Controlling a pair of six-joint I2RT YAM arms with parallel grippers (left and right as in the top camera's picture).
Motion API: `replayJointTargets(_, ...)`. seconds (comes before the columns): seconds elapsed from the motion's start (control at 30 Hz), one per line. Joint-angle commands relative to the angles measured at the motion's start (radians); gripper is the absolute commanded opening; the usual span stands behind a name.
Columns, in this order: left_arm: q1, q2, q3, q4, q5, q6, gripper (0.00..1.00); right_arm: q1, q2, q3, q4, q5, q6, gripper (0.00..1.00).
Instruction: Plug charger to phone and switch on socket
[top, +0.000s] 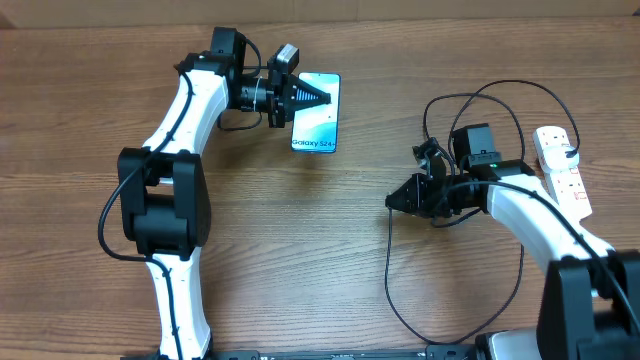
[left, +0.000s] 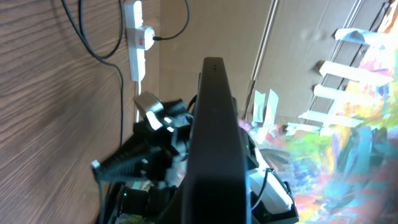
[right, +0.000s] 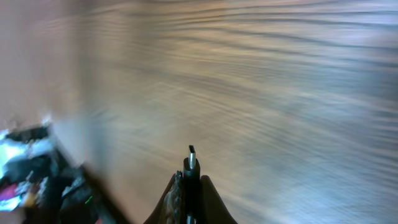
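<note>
The phone (top: 320, 125) has a lit cyan screen and is held up above the back middle of the table. My left gripper (top: 318, 96) is shut on its upper left part. In the left wrist view the phone (left: 214, 124) shows edge-on as a dark slab. My right gripper (top: 393, 201) is shut on the plug end of the charger (top: 388, 270), to the right of and nearer than the phone, apart from it. In the right wrist view the plug tip (right: 191, 160) sticks out between the shut fingers (right: 189, 186). The white socket (top: 560, 165) lies at the far right.
The black cable loops widely, from the right gripper down toward the front edge and up behind the right arm toward the socket. The socket (left: 135, 43) and the right gripper (left: 102, 167) also show in the left wrist view. The right wrist view is motion-blurred.
</note>
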Motion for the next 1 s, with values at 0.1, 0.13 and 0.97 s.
replayJointTargets(0.1, 0.039, -0.153, 0.010, 0.000, 0.056, 0.111, 0.04, -0.002, -0.047, 0.030, 0.004, -0.427, -0.196, 0.04)
replayJointTargets(0.13, 0.042, -0.157, 0.010, 0.008, 0.053, 0.111, 0.04, -0.002, -0.047, 0.030, 0.016, -0.476, -0.199, 0.04)
replayJointTargets(0.97, -0.086, -0.157, 0.010, 0.566, -0.149, -0.520, 0.04, -0.001, -0.047, 0.030, 0.425, -0.707, 0.217, 0.04)
